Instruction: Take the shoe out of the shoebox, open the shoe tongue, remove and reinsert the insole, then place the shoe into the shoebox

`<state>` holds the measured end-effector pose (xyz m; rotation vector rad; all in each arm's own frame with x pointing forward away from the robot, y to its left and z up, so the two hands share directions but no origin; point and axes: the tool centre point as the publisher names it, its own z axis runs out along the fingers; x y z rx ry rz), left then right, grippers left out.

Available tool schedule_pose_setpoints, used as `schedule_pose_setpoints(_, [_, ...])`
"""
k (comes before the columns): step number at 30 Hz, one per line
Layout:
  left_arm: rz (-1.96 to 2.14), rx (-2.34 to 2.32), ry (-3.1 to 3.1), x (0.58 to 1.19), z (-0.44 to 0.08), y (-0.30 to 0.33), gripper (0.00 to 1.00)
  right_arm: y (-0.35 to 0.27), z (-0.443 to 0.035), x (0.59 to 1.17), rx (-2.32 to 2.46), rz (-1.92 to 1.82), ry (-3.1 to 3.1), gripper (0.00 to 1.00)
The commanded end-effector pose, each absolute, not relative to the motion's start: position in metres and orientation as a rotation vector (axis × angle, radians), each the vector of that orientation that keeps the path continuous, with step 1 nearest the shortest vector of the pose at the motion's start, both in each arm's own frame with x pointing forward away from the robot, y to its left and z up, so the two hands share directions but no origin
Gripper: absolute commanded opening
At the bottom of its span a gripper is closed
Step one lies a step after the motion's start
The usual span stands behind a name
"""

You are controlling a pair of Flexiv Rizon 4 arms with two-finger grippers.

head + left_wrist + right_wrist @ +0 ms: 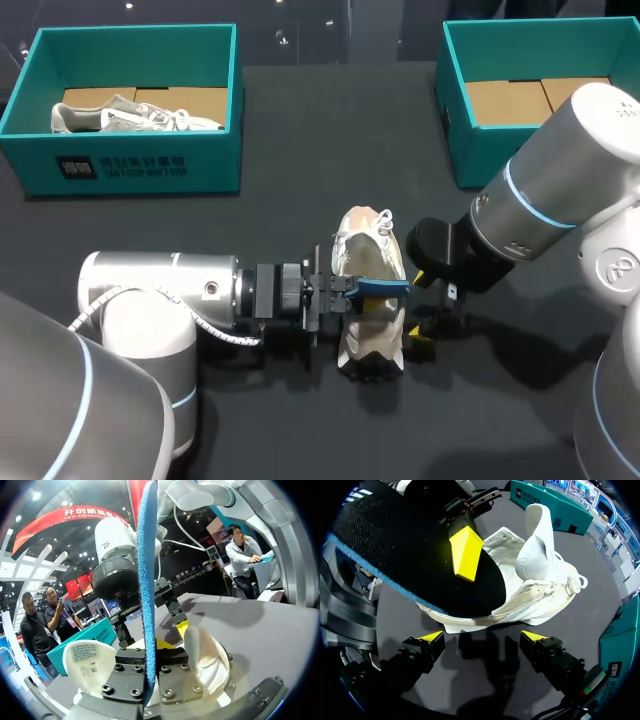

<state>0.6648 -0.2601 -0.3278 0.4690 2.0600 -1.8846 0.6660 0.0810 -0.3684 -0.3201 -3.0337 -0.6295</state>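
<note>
The teal left box (140,165) holds a grey shoe (130,118). The left gripper (348,290) clamps the flat black insole (410,555); the right gripper (483,637) gapes, empty.

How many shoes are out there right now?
2. The first shoe lies in the left shoebox; the second shoe is on the table. The right shoebox is partly hidden, so another may be unseen.

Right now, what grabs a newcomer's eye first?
The insole, black with a blue edge, is pinched in the left gripper across the white shoe at mid-table. The right gripper hangs open right beside the shoe. Farther back, a second shoe lies in the teal left box, while the right box shows only a cardboard floor.
</note>
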Motion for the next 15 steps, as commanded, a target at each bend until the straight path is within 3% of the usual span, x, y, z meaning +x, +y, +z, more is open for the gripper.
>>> schedule_pose_setpoints(1, [-1.885, 0.466, 2.065, 0.6723, -0.3387, -0.2636, 0.00, 0.0808, -0.3690, 0.6646, -0.321, -0.631, -3.037, 1.00])
schedule_pose_setpoints(12, [-1.863, 0.485, 2.073, 0.6779, -0.3470, -0.2628, 0.00, 0.0808, -0.3690, 0.6646, -0.321, -0.631, -3.037, 1.00])
schedule_pose_setpoints(13, [-1.863, 0.483, 2.071, 0.6777, -0.3460, -0.2625, 0.06, 0.0808, -0.3690, 0.6646, -0.321, -0.631, -3.037, 1.00])
schedule_pose_setpoints(14, [-1.864, 0.481, 2.069, 0.6774, -0.3451, -0.2621, 0.22, 0.0808, -0.3690, 0.6646, -0.321, -0.631, -3.037, 1.00])
schedule_pose_setpoints(15, [-1.865, 0.479, 2.068, 0.6770, -0.3441, -0.2618, 0.27, 0.0808, -0.3690, 0.6646, -0.321, -0.631, -3.037, 1.00])
